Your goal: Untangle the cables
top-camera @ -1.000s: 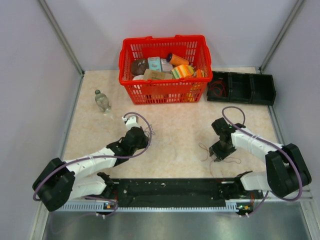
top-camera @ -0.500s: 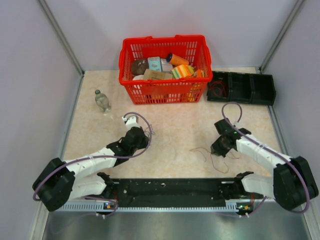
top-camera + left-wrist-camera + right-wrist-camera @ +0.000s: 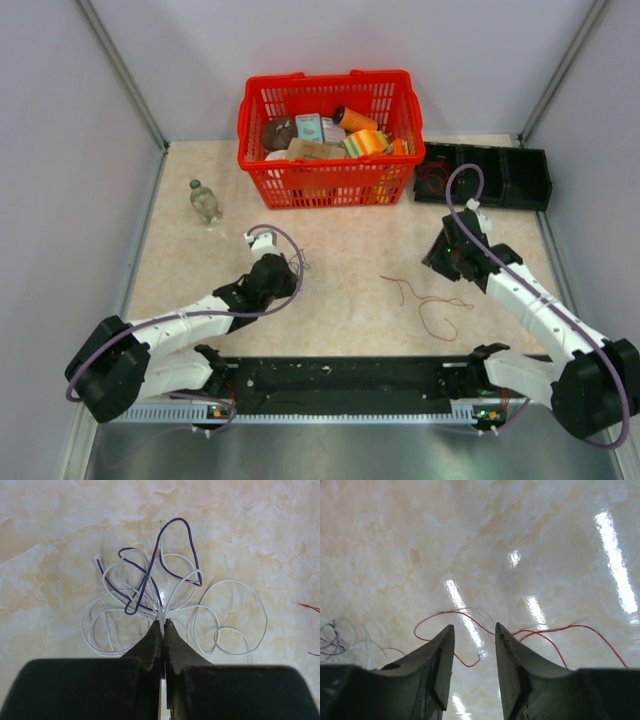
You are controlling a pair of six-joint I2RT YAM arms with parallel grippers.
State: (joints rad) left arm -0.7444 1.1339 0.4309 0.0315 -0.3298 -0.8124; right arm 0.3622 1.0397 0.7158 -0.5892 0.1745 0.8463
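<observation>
The left end effector (image 3: 162, 625) is pinched together on the white cables (image 3: 225, 615), gripping them where several strands meet. Their loops fan out on the table (image 3: 200, 270) ahead of its tips and to both sides. A purple cable (image 3: 172, 545) threads through those loops, just beyond the tips. This arm and its bundle sit as they did a second ago. A bottle (image 3: 205, 202) stands well beyond this end effector and to its left, and a red basket (image 3: 325, 130) of goods stands farther off, ahead and to its right.

The change is on the right. A second ago the right end effector (image 3: 474, 630) was down on the red cable (image 3: 451, 612), which lay bunched beneath it. Half a second ago it had the cable spread out to both sides. Now it has lifted and pulled back toward the black bins (image 3: 485, 175). Its fingers stand apart with nothing between them. The red cable lies loose and flat on the table, stretched out with an open loop at one end. It is clear of the white bundle. In the right wrist view it runs just ahead of the fingertips and off to the right.
</observation>
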